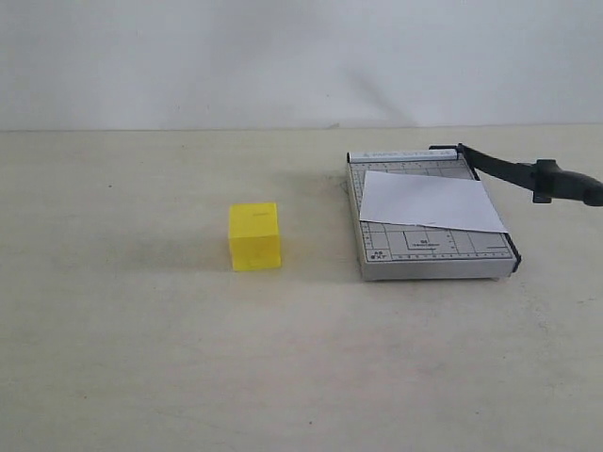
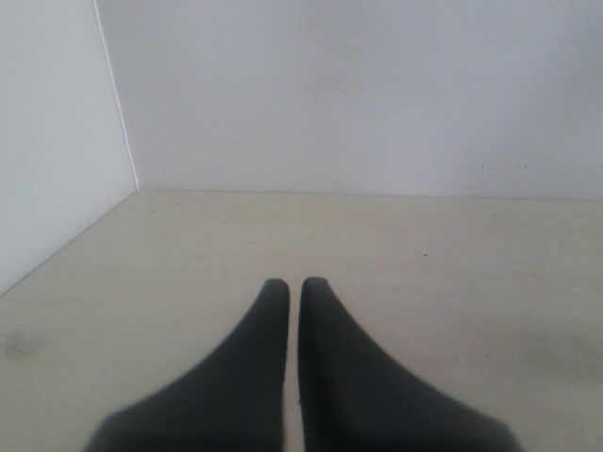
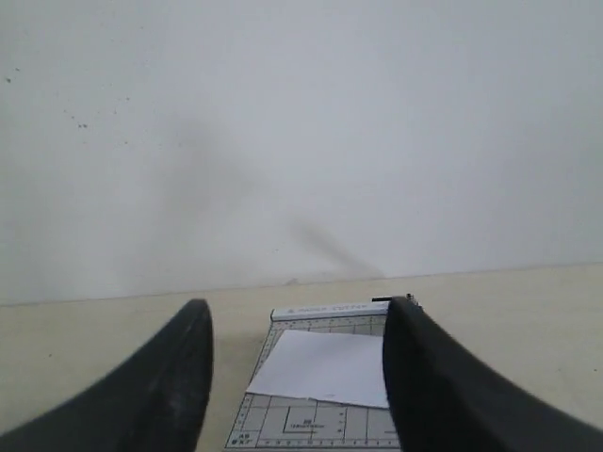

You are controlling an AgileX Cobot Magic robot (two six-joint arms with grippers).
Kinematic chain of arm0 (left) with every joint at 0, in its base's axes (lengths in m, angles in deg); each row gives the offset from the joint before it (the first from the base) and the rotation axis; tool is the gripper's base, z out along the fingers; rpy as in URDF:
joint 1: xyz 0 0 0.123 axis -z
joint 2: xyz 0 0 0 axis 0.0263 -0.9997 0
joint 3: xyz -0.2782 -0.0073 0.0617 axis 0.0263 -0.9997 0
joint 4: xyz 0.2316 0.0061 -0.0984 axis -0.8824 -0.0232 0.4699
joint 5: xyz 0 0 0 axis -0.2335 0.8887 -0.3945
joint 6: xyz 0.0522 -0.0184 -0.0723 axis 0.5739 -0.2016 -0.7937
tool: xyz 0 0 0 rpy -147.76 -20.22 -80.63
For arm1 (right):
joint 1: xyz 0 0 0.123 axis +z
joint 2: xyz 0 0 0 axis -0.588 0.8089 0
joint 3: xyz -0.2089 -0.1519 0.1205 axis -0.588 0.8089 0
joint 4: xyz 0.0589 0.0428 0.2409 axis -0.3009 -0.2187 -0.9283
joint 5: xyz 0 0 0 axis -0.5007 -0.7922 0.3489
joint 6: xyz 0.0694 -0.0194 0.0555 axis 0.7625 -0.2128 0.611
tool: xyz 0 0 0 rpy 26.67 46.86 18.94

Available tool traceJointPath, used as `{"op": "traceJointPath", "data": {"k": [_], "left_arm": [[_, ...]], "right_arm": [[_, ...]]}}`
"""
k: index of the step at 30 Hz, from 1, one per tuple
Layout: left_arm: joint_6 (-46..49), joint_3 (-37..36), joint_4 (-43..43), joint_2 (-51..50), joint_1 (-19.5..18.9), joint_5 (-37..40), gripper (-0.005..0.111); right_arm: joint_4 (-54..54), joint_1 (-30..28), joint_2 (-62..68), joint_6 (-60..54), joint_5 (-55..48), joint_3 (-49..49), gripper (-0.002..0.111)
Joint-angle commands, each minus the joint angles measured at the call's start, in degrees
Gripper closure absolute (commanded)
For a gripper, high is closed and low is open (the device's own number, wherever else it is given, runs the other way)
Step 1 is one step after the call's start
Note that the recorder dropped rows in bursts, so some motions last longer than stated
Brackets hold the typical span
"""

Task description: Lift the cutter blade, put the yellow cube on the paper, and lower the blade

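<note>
The yellow cube (image 1: pixel 254 236) rests on the table, left of the grey gridded trimmer (image 1: pixel 433 250). The white paper (image 1: pixel 429 201) lies skewed across the trimmer's base. The cutter blade (image 1: pixel 509 169) angles up and off to the right from its hinge, with its thick handle (image 1: pixel 568 183) held in the air. Neither gripper shows in the exterior view. My right gripper (image 3: pixel 299 305) is open, and the paper (image 3: pixel 325 367) and trimmer (image 3: pixel 311 424) appear between its fingers, some way ahead. My left gripper (image 2: pixel 294 284) is shut on nothing above bare table.
A white wall runs behind the table, and a side wall (image 2: pixel 57 141) stands close to the left gripper. Beige tabletop (image 1: pixel 141 358) spreads around the cube and in front of the trimmer.
</note>
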Motion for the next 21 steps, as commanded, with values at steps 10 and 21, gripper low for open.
{"op": "traceJointPath", "data": {"k": [10, 21], "left_arm": [[-0.16, 0.17, -0.1, 0.15, -0.14, -0.62, 0.102], [-0.16, 0.17, -0.1, 0.15, -0.14, -0.62, 0.102]], "right_arm": [[-0.42, -0.01, -1.57, 5.73, -3.7, 1.36, 0.107], [-0.42, -0.01, -1.57, 5.72, -3.88, 1.36, 0.107]]}}
